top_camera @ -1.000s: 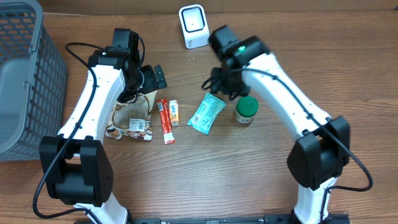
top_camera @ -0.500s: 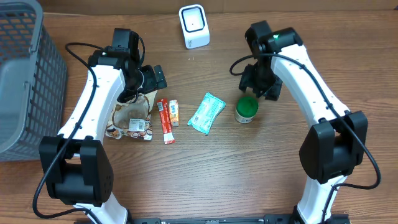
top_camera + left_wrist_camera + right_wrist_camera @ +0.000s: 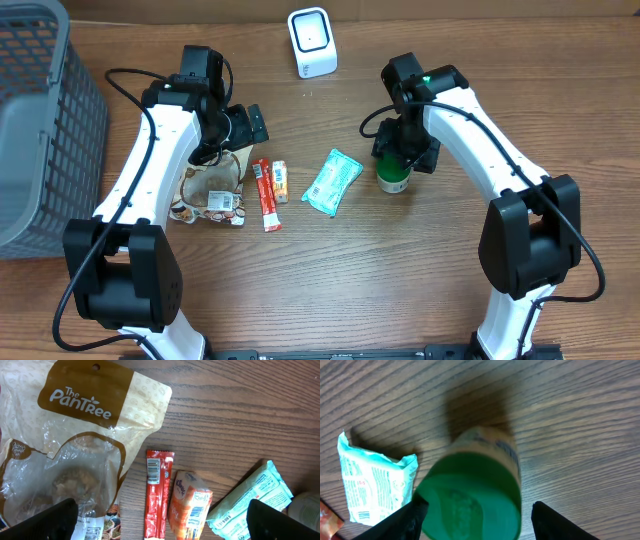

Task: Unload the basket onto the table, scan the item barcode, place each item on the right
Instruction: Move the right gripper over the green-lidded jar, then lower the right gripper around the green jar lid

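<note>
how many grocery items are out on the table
5: the brown pouch at left, then rightward the red stick, orange packet, teal packet and green-lidded jar. Another may hide beneath the pouch.

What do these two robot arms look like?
Both the left arm and right arm have smooth white shells over their long links, with chunky black joints and black bases. Thin black cables loop alongside each. A small green light glows on the right one. Each end effector ends in plain black fingers.
</note>
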{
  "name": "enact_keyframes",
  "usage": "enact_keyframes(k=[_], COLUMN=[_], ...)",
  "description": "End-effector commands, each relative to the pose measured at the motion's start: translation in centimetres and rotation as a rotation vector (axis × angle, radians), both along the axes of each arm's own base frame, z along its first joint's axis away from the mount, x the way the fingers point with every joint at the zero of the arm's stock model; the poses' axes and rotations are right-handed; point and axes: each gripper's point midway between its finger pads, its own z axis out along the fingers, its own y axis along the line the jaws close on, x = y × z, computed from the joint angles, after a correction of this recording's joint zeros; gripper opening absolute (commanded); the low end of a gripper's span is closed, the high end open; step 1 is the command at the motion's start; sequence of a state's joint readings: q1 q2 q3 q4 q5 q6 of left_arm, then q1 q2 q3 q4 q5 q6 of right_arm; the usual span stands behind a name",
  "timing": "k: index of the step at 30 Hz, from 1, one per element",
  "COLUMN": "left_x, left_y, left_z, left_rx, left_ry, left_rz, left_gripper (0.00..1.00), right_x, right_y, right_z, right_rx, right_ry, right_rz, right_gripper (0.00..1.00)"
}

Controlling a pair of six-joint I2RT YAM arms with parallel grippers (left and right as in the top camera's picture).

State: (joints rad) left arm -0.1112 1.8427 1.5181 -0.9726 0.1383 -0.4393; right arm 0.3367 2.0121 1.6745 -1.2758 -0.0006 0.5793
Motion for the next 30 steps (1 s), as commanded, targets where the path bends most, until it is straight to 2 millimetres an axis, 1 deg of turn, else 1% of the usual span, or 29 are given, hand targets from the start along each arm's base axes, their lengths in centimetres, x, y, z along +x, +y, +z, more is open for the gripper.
enact_keyframes(k=[1,4,8,14,20,27,30], left_x=[0.4,0.5,0.5,0.5,0.5,0.4,0.5], left_y=[-0.2,-0.2,-0.2,-0.2,-0.2,-0.2,-0.2], left_z=[0.7,0.7,0.7,0.7,0.7,0.7,0.7], left_rx=[-0.011,-0.011,-0.011,-0.011,-0.011,-0.011,-0.011], left_ry=[-0.018,-0.018,-0.018,-0.018,-0.018,-0.018,-0.018], left_rz=[0.0,0.0,0.0,0.0,0.0,0.0,0.0], left_gripper=[1.0,1.0,1.0,1.0,1.0,1.0,1.0], right_x=[-0.9,-1.0,-0.7,0.7,1.6,1.7,1.7], right_y=[-0.3,-0.4,-0.7,-0.6,-0.4,-0.3,-0.3], right_z=[-0.5,-0.4,-0.1,1.2,2.6,2.7,2.6], right_rx=[-0.017,-0.019,-0.016,-0.012,-0.011,-0.014,-0.014], right_ry=[0.026,0.031,0.023,-0.029,-0.066,-0.074,-0.072], right_rz=[0.008,0.022,0.052,0.086,0.14,0.26,0.275], right_gripper=[0.7,0.71,0.73,0.75,0.76,0.78,0.78])
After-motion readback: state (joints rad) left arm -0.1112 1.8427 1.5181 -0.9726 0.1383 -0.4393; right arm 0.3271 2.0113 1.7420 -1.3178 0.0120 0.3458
